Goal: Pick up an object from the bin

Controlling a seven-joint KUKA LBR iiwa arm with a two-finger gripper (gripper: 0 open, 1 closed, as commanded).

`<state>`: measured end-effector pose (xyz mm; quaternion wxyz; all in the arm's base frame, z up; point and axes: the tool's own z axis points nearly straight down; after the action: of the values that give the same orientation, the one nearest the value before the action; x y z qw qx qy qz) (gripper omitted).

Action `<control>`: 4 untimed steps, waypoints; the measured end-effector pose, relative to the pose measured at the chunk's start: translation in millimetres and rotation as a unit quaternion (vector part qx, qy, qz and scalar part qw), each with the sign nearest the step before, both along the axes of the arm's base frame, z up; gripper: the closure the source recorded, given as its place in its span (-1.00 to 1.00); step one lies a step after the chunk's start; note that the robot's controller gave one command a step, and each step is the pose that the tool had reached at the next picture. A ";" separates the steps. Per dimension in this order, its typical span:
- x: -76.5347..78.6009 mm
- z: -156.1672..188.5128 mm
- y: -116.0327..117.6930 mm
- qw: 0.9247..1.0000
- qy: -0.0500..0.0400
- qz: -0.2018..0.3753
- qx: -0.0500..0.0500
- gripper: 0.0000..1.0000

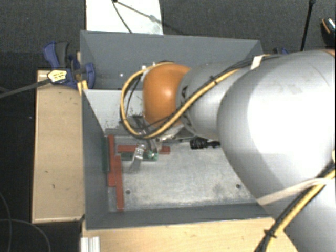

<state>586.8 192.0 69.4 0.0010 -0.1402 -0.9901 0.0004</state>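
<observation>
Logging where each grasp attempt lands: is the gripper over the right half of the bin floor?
No, the gripper is low at the left side of the bin, close by the red bars along the left wall.

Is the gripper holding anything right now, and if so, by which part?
Cannot tell. The gripper sits low over a short red bar near the bin's left end; whether it grips the bar is hidden.

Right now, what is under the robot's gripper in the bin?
A flat red bar lies under the gripper, with a small green piece beside it. The orange cover and the arm hide the bin floor behind, so I cannot tell what lies there.
</observation>
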 end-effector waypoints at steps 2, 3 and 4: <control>-1.7 1.4 -55.6 0.998 -0.001 -0.066 0.000 1.00; -1.1 9.2 -55.8 0.998 -0.003 -0.065 0.001 1.00; 0.7 55.9 -55.7 0.998 -0.004 -0.064 0.001 1.00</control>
<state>587.6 136.4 125.3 -0.0030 -0.2034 -0.9791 -0.0016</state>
